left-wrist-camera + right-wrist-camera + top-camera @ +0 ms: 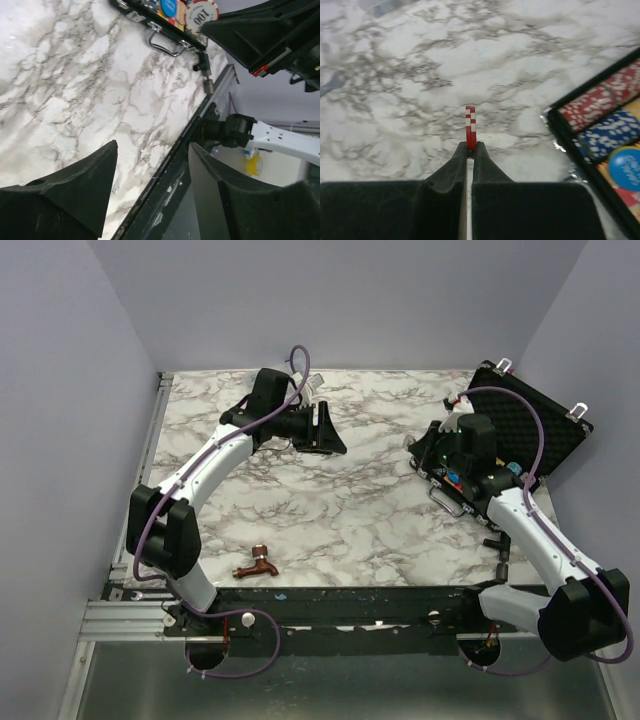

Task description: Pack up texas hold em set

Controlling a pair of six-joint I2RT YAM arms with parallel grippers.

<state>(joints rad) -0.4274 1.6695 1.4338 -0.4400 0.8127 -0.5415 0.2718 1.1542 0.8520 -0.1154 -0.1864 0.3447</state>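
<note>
The black hard case (545,420) lies open at the right, its foam lid raised behind. Its tray shows a red chip row (602,100), a blue chip row (615,132) and a blue disc (625,167). My right gripper (470,146) is shut on two red-and-white chips (470,127), held on edge over the marble just left of the case (560,132). In the top view it (427,445) sits at the case's left corner. The left wrist view shows a "100" chip (201,14) and the silver handle (164,44). My left gripper (330,430) (152,150) is open and empty.
A copper faucet (257,564) lies near the table's front edge on the left. A small pale object (312,383) sits at the back behind my left arm. A black fitting (500,550) lies at the front right. Metal rails edge the table's left and front sides.
</note>
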